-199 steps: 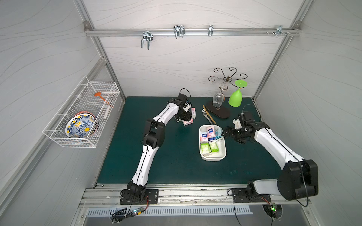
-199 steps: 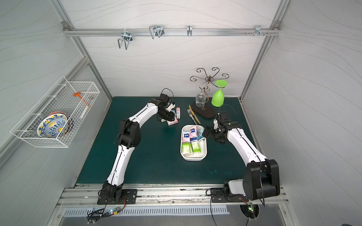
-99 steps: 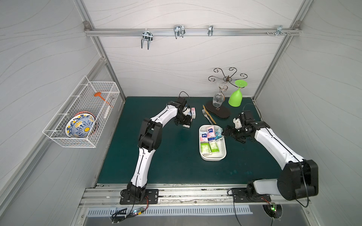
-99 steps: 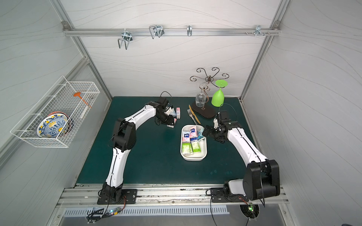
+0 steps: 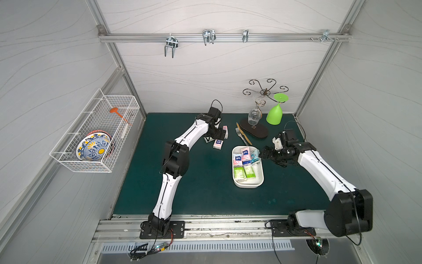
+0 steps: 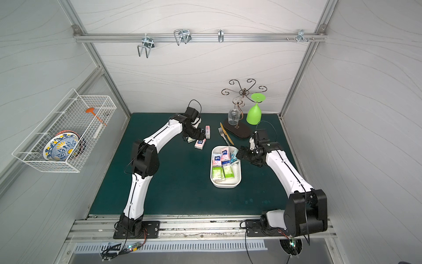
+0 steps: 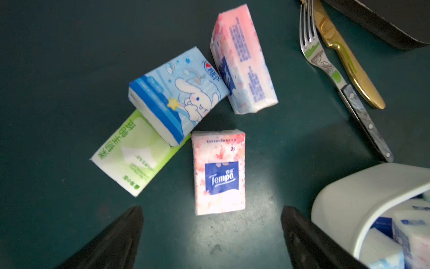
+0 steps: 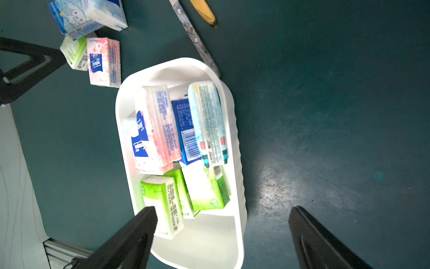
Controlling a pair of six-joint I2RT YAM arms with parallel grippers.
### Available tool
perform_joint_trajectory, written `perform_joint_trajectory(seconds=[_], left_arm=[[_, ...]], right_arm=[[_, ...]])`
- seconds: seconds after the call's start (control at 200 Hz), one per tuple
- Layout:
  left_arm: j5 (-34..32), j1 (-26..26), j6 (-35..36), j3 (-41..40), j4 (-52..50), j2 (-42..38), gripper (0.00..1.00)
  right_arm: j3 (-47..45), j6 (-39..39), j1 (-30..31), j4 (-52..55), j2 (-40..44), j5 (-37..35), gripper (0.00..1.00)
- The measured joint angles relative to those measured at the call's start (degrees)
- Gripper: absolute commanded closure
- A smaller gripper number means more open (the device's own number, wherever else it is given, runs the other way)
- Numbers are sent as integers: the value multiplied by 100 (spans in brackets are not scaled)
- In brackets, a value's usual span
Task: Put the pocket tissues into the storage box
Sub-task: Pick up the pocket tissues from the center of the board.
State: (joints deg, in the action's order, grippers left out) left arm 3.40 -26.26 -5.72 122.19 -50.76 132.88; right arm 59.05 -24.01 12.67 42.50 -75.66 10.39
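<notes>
The white storage box (image 5: 248, 182) (image 6: 225, 184) sits mid-mat with several pocket tissues in it: green (image 8: 162, 205), pink (image 8: 160, 130), dark blue (image 8: 186, 130) and teal (image 8: 209, 121) packs. More packs lie loose on the mat beyond its far left corner: a pink Tempo pack (image 7: 218, 172) (image 5: 218, 144), a light blue bunny pack (image 7: 179, 97), a green pack (image 7: 132, 153) and a pink pack on its edge (image 7: 244, 62). My left gripper (image 7: 211, 208) (image 5: 217, 137) hangs open over the pink Tempo pack, holding nothing. My right gripper (image 8: 222, 209) (image 5: 265, 155) is open and empty at the box's right rim.
A fork and a gold knife (image 5: 242, 137) lie just behind the box. Behind them stands a glass rack on a dark base (image 5: 255, 130) with a clear glass (image 5: 253, 115) and a green glass (image 5: 275, 114). A wire basket (image 5: 96, 137) with a plate hangs on the left wall.
The left gripper's jaws have spread wide, and the pink Tempo pack now lies free on the mat below them. The left elbow swung left. The right arm has stayed put.
</notes>
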Motion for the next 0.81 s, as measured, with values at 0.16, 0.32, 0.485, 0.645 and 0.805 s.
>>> perform_joint_trajectory(seconds=[0.16,0.32,0.485,0.645,0.805], left_arm=[[-179,-114,72,310,-81,391,10],[-341,-234,2,446,-177,723,14],[-417,-280,-160,446,-188,802,17],[-514,-293,-295,479,-170,839,27],[-595,-293,-350,555,-170,1014,25]], right_arm=[[0,15,0,0,0,-24,5],[0,52,-33,0,0,-42,5],[-9,94,-68,0,-2,-50,5],[-9,120,-81,0,-2,-50,5],[-9,142,-114,0,-2,-50,5]])
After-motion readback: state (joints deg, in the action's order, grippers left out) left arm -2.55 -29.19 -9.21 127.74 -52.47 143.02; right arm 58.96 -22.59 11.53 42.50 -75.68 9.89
